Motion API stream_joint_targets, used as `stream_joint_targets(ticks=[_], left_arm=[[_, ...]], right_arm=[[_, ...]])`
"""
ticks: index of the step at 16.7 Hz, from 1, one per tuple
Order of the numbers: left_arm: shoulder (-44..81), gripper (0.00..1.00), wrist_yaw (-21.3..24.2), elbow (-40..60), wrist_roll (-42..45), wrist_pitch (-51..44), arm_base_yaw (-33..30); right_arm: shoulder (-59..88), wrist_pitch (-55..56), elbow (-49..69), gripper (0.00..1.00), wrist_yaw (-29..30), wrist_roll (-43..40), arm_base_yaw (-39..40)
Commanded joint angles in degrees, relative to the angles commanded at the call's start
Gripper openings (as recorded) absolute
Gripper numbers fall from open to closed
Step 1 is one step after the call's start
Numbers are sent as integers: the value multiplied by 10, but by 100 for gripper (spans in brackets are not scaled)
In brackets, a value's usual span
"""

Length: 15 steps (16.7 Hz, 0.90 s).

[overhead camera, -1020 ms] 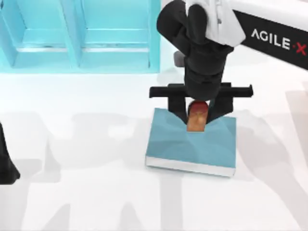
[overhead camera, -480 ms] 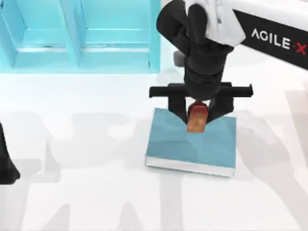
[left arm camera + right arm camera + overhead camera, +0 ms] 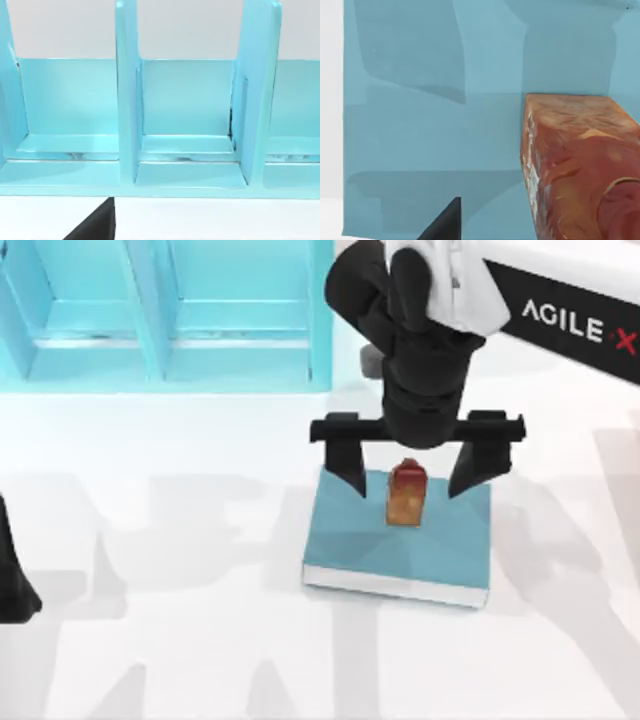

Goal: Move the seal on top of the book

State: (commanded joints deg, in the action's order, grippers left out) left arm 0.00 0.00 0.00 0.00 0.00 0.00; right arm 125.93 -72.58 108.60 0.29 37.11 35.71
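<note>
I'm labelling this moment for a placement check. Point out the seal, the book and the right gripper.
seal (image 3: 405,493): top view, on its orange-amber body.
book (image 3: 360,535): top view, on bare teal cover left of the seal.
right gripper (image 3: 414,475): top view, midway between its open fingertips, just above the seal's red top.

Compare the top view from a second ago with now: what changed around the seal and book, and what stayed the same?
The right gripper spread its fingers apart and let go of the seal, which now stands free on the book. Book, blue shelf and the left arm at the table's left edge stayed put.
</note>
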Motion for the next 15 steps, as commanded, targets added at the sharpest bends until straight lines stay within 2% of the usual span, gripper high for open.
stream_joint_targets(ticks=[8,15], left_arm=[[0,100,0,0,0,0,0],[0,100,0,0,0,0,0]], right_arm=[[0,-2,2,100,0,0,-1],[2,-57,54,100,-2,0,-1]])
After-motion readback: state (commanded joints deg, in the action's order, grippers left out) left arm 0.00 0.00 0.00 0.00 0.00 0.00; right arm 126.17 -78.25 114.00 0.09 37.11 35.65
